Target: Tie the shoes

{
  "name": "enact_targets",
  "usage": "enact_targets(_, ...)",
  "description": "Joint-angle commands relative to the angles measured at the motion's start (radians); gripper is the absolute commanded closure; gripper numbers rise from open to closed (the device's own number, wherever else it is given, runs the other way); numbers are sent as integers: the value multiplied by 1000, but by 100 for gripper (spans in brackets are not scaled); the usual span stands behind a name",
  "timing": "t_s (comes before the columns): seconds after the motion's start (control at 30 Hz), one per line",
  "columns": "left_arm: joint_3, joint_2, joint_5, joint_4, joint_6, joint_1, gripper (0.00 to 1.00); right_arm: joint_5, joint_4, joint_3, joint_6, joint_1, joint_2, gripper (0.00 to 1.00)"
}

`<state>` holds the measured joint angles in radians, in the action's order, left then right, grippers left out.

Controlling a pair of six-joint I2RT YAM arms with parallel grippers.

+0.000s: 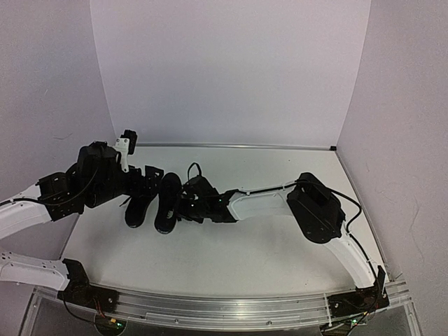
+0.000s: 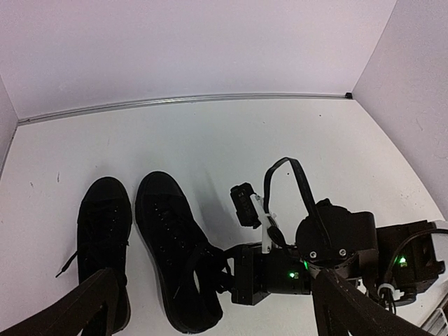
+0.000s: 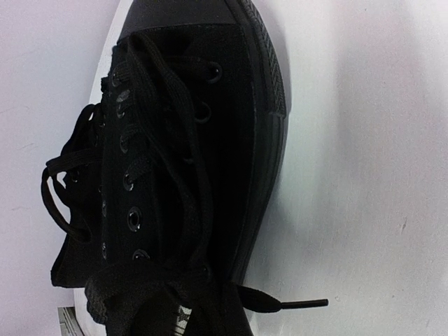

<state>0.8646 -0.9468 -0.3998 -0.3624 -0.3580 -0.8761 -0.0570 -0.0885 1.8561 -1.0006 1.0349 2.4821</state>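
At the near edge the two arms are bolted to the counter (image 1: 231, 266); the right arm (image 1: 315, 210) bends at its elbow and runs its white forearm leftward, while the left arm (image 1: 21, 213) comes in from the left side; a little farther in, on the left half of the counter, the shoes stand side by side, close together, toes toward the far wall: the left shoe (image 2: 105, 231) and the right shoe (image 2: 171, 245). The left tool (image 2: 215, 280) hangs over their heel ends, released; its two fingers (image 2: 84, 304) stand wide apart at the bottom corners of the left wrist view. The right tool (image 2: 224, 269) reaches in from the right and meets the right shoe at its opening, near the heel end; whether it is clenched on anything I cannot tell, since black tool, black shoe and black lace merge there. One of the shoes fills the right wrist view, though I cannot tell which; its laces (image 3: 140, 161) lie loose and untied over the eyelets, slack loops spill off one side, and a lace end (image 3: 294, 304) lies flat on the counter. A black cable (image 2: 290, 182) arches over the right wrist; beyond the toes the counter runs to the far wall (image 1: 231, 70).
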Motion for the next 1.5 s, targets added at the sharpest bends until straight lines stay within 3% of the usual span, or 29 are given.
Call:
enact_targets(0.0,-5,22,-28,40,20,-3,0,32,-39,26,1,10,-107,100)
enact_targets(0.2,-4,20,-31,41,23,-3,0,34,-33,29,0,11,-108,100)
enact_targets(0.3,-4,16,-32,41,25,-3,0,9,-33,53,7,10,-100,82)
enact_targets(0.43,-5,12,-33,40,25,-3,0,-35,-40,79,12,11,-89,67)
enact_targets(0.7,-3,18,-33,31,26,-3,0,-122,-81,89,17,10,-81,64)
enact_targets(0.83,19,11,-20,-9,41,-3,1,-150,-92,51,44,11,-130,55)
enact_targets(1.03,115,-32,-37,-150,44,-1,0,-111,-96,-169,157,5,-353,26)
enact_targets(1.17,188,-93,-9,-188,77,0,1,-99,-103,-382,220,-26,-518,13)
enact_targets(1.47,406,-357,64,-276,113,27,0,-157,-98,-810,369,-170,-955,2)
